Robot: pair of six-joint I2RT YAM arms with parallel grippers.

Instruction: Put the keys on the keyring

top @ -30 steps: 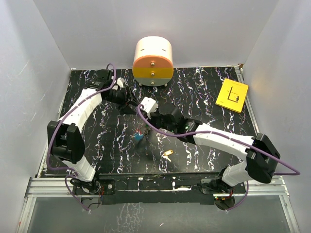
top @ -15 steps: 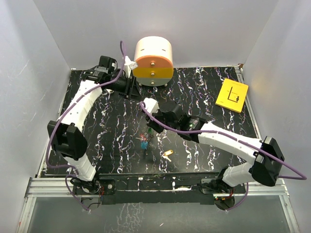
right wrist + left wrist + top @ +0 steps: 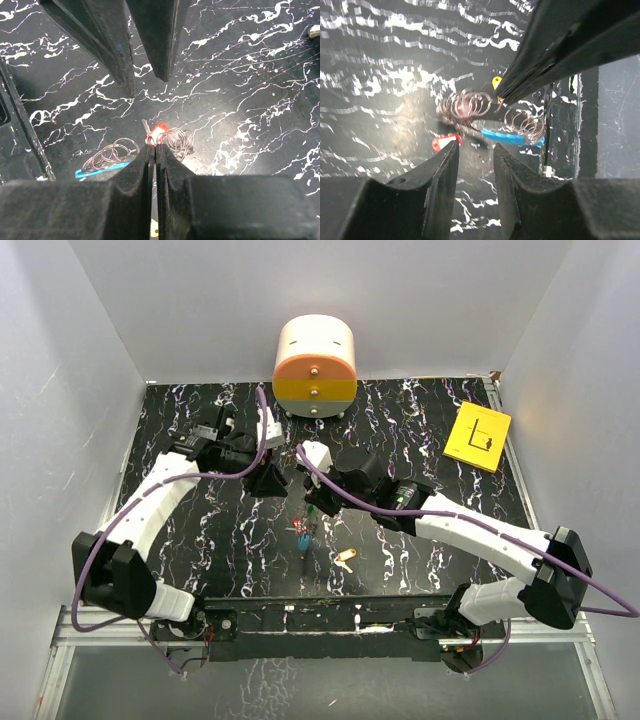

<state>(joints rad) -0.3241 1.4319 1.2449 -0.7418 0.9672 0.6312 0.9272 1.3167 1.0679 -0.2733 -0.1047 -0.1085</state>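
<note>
Right gripper (image 3: 154, 150) is pinched shut on the keyring (image 3: 177, 139), red key (image 3: 159, 131) and blue key (image 3: 97, 171) alongside, at the middle of the table (image 3: 420, 450). Left gripper (image 3: 476, 147), jaws apart (nothing between them), should ease in slowly and steady that ring.

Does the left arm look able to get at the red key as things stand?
Probably yes. The red key hangs in the air just off the left fingers, which stand apart, and the shut right fingers sit off to one side.
</note>
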